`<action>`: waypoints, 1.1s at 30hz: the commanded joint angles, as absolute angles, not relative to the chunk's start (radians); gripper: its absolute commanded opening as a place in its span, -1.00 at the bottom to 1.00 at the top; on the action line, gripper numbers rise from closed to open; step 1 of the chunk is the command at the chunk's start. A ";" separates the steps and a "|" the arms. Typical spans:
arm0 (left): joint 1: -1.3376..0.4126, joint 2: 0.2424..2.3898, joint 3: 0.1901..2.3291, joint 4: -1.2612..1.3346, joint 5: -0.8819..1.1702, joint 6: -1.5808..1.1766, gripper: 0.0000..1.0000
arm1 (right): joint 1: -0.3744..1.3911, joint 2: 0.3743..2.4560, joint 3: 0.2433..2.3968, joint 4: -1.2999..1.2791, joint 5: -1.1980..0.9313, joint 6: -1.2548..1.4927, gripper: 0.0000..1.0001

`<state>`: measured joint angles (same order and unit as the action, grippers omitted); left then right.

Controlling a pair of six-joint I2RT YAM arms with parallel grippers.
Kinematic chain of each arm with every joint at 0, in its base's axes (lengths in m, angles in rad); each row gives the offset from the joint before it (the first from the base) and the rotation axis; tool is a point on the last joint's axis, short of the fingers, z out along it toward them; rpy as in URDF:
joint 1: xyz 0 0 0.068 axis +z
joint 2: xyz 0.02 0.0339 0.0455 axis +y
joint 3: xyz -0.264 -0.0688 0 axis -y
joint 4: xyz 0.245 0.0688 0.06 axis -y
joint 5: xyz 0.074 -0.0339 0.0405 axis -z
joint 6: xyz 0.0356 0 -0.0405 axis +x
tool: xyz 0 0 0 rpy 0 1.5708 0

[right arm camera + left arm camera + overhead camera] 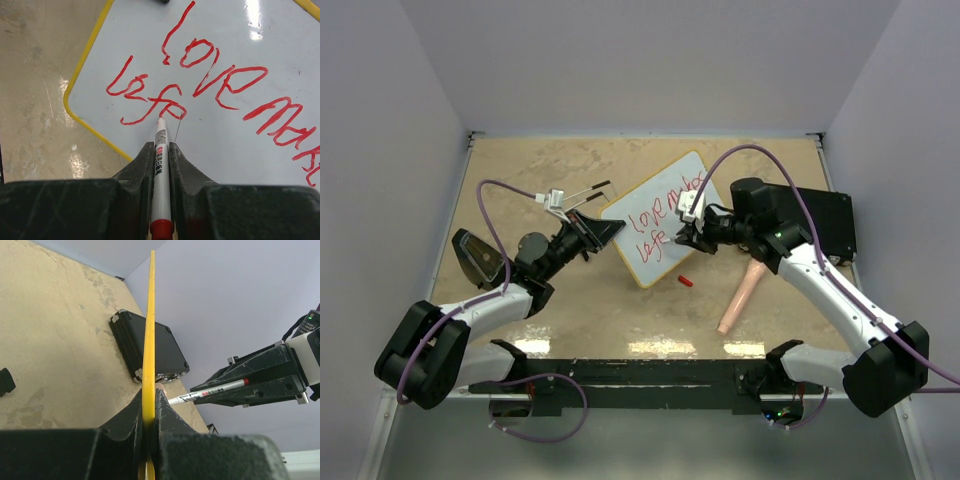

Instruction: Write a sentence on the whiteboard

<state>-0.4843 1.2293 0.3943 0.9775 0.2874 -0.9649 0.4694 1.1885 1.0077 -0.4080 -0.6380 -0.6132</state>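
The whiteboard (672, 172) is held up tilted above mid-table, white with a yellow rim. The red sentence (658, 215) reads roughly "love makes" with "life" below. My left gripper (603, 228) is shut on the board's left edge; the left wrist view shows the yellow rim (149, 325) edge-on between my jaws (149, 402). My right gripper (688, 236) is shut on a white red-capped marker (160, 155). Its tip touches the board face (225, 145) at the end of "life" (150, 102). The marker also shows in the left wrist view (210, 392).
A black case (825, 222) lies at the right behind my right arm, also in the left wrist view (150, 347). A red marker cap (686, 281) and a pink stick-like object (740, 297) lie in front of the board. A black object (478, 257) sits at left.
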 commanded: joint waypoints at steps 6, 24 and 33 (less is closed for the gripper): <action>-0.477 1.187 0.433 1.154 0.301 -0.991 -1.00 | 0.437 1.164 1.009 -0.391 -0.548 -0.585 -1.00; -0.468 1.164 0.480 1.035 0.365 -0.930 -1.00 | 0.075 1.026 1.002 -0.518 -1.150 -0.742 -1.00; -0.469 1.128 0.408 1.118 0.374 -0.871 -1.00 | 0.003 1.054 0.966 -0.568 -1.236 -0.827 -1.00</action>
<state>-0.4759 1.1908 0.4118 0.9154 0.3706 -0.9031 0.0124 1.0435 0.9794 -0.5537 -1.1572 -0.7776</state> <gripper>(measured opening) 0.078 0.144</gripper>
